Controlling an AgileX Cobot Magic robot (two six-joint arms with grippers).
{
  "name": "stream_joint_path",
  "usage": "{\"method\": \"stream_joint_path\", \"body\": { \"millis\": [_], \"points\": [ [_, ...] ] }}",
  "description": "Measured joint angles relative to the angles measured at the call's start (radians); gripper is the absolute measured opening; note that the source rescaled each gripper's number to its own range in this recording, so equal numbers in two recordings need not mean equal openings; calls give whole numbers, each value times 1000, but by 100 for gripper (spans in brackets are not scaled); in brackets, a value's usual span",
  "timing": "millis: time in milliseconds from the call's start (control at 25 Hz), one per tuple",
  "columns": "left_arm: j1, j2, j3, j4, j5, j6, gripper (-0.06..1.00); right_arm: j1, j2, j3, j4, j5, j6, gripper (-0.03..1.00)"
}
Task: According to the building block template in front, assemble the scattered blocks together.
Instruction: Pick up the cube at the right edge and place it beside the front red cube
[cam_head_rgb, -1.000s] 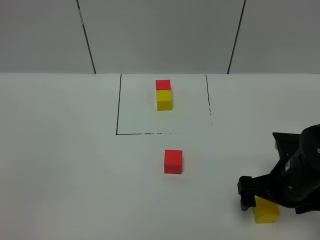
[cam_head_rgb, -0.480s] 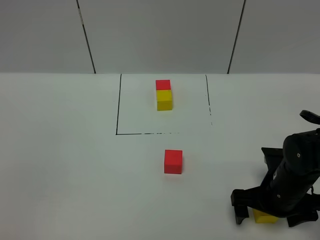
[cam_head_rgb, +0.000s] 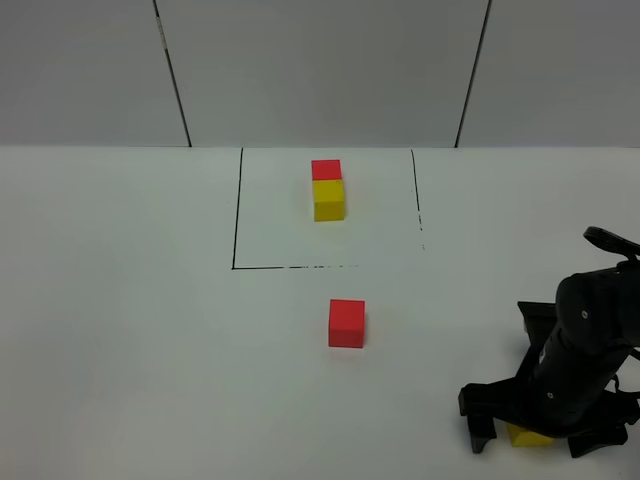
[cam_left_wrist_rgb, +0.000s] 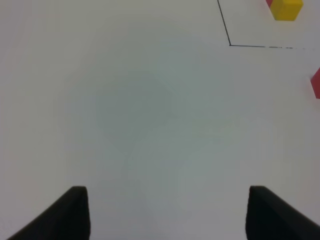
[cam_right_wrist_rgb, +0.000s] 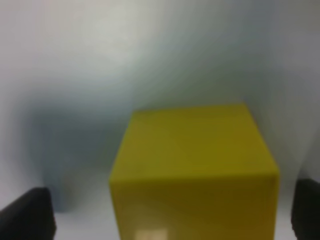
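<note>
The building block template is a red cube (cam_head_rgb: 325, 170) joined to a yellow cube (cam_head_rgb: 329, 199) inside a thin black square outline (cam_head_rgb: 236, 215). Of the scattered blocks, the red cube (cam_head_rgb: 347, 323) sits just in front of the outline. The yellow cube (cam_head_rgb: 524, 437) lies at the near right, mostly covered by my right gripper (cam_head_rgb: 538, 438). In the right wrist view the yellow cube (cam_right_wrist_rgb: 195, 165) fills the space between the fingers of the right gripper (cam_right_wrist_rgb: 167, 215), which is open with a gap on each side. My left gripper (cam_left_wrist_rgb: 170, 215) is open over bare table.
The left wrist view catches the outline's corner (cam_left_wrist_rgb: 230, 45), the template's yellow cube (cam_left_wrist_rgb: 286, 9) and an edge of the loose red cube (cam_left_wrist_rgb: 316, 82). A grey panelled wall (cam_head_rgb: 320, 70) stands behind the white table. The left arm is out of the exterior high view.
My right gripper has dropped down over the yellow cube, so its fingers now straddle it low by the table. The jaws have narrowed slightly. The other cubes have not moved.
</note>
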Motion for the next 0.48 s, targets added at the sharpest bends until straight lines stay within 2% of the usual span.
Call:
{"method": "stream_joint_path", "body": {
  "millis": [240,480],
  "points": [
    [0,0,0,0,0,0,47,0,12,-2,-18,7,1,69],
    [0,0,0,0,0,0,47,0,20,-7,-43,12,4,42]
  ]
}}
